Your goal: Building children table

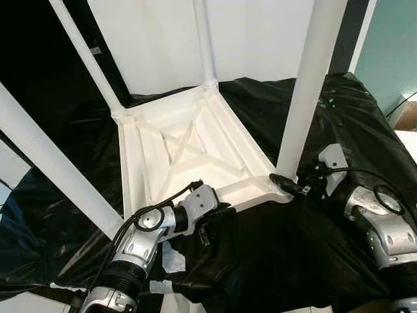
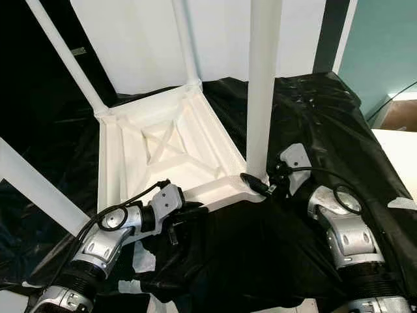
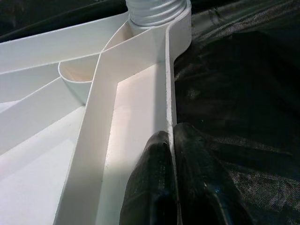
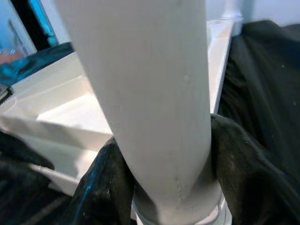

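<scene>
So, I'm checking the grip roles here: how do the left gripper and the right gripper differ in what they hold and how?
The left gripper pinches the thin flat rim of the upturned white tabletop, fingers nearly together; the right gripper wraps the base of a round white leg, fingers spread wide around it. The left sits at the near edge, the right at the near right corner socket. Both have black fingers and grip over the black plastic sheet.

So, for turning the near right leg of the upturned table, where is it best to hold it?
Probably low on the leg, just above its corner socket, coming from the right side across the round shaft; the right gripper already clasps it there, while the left gripper pinches the tabletop rim.
</scene>
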You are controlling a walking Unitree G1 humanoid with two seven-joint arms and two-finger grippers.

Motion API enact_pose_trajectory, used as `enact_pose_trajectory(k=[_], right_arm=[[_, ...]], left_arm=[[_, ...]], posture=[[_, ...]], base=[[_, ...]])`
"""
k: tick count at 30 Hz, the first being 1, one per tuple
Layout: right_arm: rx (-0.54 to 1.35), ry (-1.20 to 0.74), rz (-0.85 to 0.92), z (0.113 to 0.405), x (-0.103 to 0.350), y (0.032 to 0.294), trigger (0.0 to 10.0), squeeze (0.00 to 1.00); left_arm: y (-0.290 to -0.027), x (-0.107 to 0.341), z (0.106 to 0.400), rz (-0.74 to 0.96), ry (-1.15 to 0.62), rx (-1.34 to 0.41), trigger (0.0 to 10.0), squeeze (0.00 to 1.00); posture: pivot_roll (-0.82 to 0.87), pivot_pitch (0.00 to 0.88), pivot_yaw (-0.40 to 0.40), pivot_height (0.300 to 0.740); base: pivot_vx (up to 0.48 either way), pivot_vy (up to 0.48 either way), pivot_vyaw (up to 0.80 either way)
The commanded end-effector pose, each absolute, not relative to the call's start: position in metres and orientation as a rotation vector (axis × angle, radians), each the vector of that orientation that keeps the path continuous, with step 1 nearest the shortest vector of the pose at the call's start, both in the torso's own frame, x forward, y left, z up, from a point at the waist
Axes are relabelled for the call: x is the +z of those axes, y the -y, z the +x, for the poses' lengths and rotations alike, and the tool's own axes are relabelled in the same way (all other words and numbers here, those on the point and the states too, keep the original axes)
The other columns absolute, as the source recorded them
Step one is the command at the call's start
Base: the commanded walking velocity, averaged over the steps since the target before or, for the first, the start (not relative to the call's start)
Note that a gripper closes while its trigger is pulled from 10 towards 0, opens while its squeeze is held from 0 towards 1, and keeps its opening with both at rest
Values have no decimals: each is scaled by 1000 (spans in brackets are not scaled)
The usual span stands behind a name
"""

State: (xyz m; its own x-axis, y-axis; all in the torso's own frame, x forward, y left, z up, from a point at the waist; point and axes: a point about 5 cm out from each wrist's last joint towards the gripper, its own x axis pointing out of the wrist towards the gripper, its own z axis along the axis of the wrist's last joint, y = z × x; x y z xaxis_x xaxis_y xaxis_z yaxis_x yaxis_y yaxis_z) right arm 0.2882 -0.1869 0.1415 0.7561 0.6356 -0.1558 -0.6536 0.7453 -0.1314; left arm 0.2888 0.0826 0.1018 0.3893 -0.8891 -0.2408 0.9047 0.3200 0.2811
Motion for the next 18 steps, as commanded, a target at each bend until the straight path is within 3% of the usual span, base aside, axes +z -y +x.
enact_pose_trajectory(k=[1,6,14,15,16,18], right_arm=[[765,-419,-51,266,87,166,0,0],[763,-569,-2,258,87,150,0,0],[708,-573,19,262,109,146,0,0],[691,-538,33,262,112,142,784,0],[667,-486,4,260,114,139,10000,0],[651,-458,-22,258,112,137,10000,0]], left_arm=[[-83,127,302,348,134,-995,10000,0],[-82,127,302,349,133,-1002,10000,0],[-81,125,303,345,132,-998,10000,0],[-80,125,303,342,132,-995,10000,0],[-80,124,303,341,132,-992,10000,0],[-80,124,302,339,133,-989,10000,0]], posture=[[-67,0,126,740],[-74,0,130,740],[-78,0,108,740],[-78,0,108,740],[-76,0,102,740],[-73,0,99,740]], base=[[0,0,0],[0,0,0],[0,0,0],[0,0,0],[0,0,0],[0,0,0]])
